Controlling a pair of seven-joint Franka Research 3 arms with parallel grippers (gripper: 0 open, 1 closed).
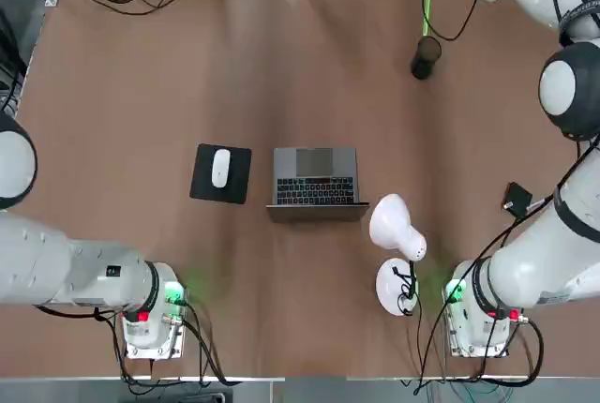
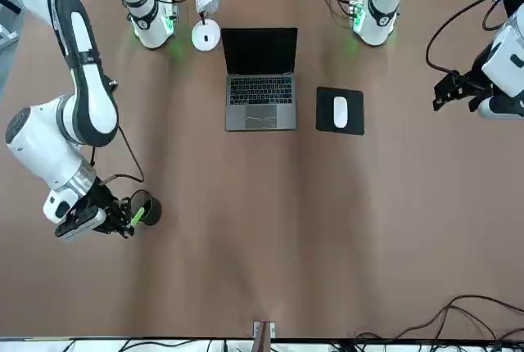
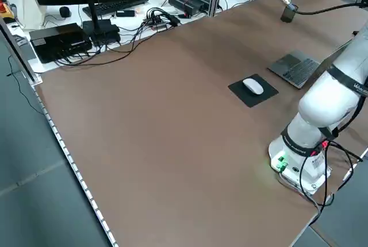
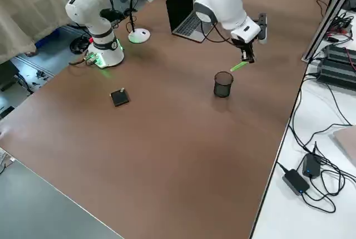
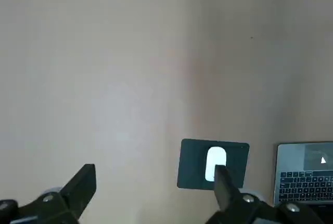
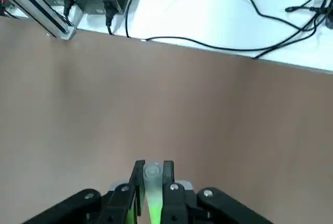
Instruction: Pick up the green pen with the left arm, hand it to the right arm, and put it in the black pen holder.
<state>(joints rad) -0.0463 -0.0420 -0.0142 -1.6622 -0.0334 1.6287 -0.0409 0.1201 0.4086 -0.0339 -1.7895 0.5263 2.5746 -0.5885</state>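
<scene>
Over the desk's left edge, the left gripper [image 5: 151, 193] hangs with fingers spread, empty. At far right (beside the small black mesh pen holder [image 1: 425, 57]) the right gripper [image 6: 152, 174] clenches the thin light-green pen [image 4: 239, 65] aloft.

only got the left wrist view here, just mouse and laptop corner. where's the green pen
Observer: The right hand is shut on the green pen, held above the table near the far edge.
Operator: is it in the holder yet
Observer: No. The black pen holder stands on the table, and the pen's tip hangs just above and beside its rim.
Operator: and my left hand
Observer: The left hand is open and empty, off to the left side of the table, clear of the mouse.
</scene>
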